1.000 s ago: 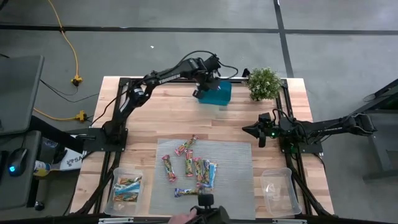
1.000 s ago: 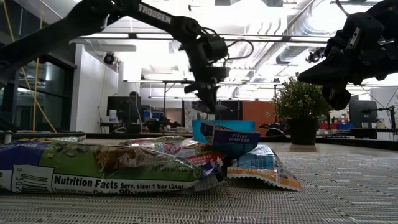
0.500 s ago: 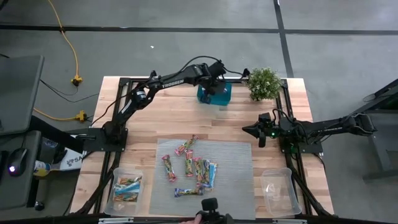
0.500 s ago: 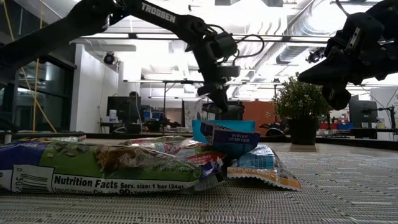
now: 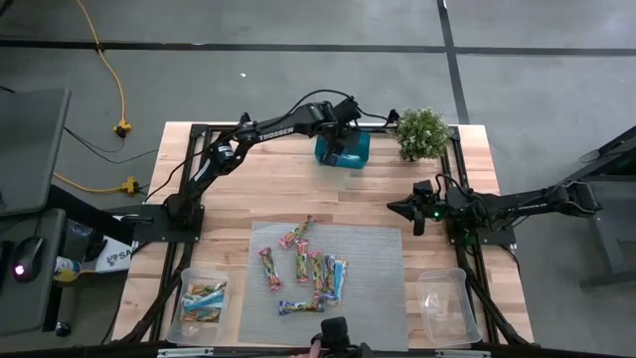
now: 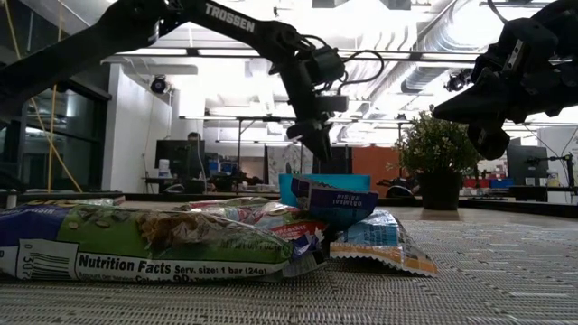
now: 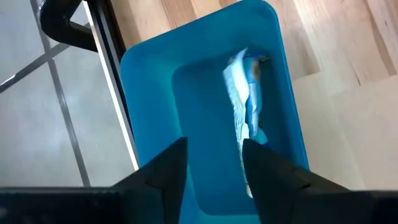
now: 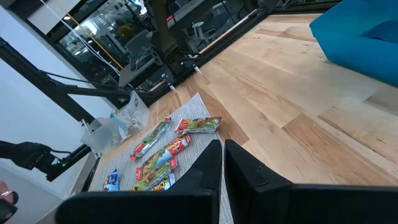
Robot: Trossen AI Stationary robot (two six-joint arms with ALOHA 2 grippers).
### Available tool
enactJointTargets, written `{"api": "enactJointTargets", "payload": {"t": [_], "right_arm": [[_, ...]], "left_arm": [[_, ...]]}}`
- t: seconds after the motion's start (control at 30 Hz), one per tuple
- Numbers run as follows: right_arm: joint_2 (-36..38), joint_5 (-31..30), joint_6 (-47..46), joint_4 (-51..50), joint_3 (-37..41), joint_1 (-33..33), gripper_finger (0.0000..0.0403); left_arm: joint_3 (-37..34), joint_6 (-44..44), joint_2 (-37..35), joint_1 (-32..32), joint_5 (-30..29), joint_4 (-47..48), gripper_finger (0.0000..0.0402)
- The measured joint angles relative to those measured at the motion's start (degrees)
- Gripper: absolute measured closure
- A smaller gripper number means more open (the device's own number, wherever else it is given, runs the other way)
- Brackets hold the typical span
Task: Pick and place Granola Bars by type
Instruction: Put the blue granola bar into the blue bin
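My left gripper [image 5: 340, 137] hangs open over the teal box [image 5: 345, 151] at the table's far edge. In the left wrist view the gripper [image 7: 213, 142] looks down into the box [image 7: 155, 93]. One light blue granola bar [image 7: 244, 102] lies inside it on edge, against the box's wall. Several more granola bars [image 5: 308, 267] lie loose on the grey mat; the low view shows them close up [image 6: 153, 239]. My right gripper [image 5: 397, 211] waits shut above the table's right side, also seen in its wrist view [image 8: 222, 144].
A clear tub [image 5: 203, 302] at the near left corner holds a few bars. Another clear tub [image 5: 444, 303] stands at the near right. A potted plant [image 5: 422, 132] sits right of the teal box. A fingertip [image 5: 316, 344] shows at the near edge. Bare wood lies between mat and box.
My left gripper has moved a little toward the table's right, from the teal box's left side to above its middle, then stayed there. A person's hand at the table's near edge has drawn back. The bars on the mat have not moved.
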State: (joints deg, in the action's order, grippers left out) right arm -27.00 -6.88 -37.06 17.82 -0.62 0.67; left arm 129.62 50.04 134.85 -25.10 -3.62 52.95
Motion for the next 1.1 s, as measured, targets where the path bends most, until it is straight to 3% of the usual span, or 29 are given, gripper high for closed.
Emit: {"api": "enactJointTargets", "payload": {"t": [0.27,0.43,0.9,1.1], "right_arm": [[0.00,0.01,0.00,0.00,-0.01,0.00,0.0402],[0.00,-0.01,0.00,-0.01,-0.01,-0.01,0.0402],[0.00,-0.01,0.00,0.00,-0.01,-0.01,0.0402],[0.02,0.01,0.00,0.00,0.00,0.00,0.0402]], "left_arm": [[5.49,-0.86,-0.09,0.00,0.02,4.77,0.0229],[4.61,-2.81,-3.80,-0.02,-0.16,4.72,0.0229],[4.61,-26.91,-14.28,0.43,5.46,12.84,0.0229],[4.63,-32.63,-20.01,1.16,2.60,16.63,0.0229]]}}
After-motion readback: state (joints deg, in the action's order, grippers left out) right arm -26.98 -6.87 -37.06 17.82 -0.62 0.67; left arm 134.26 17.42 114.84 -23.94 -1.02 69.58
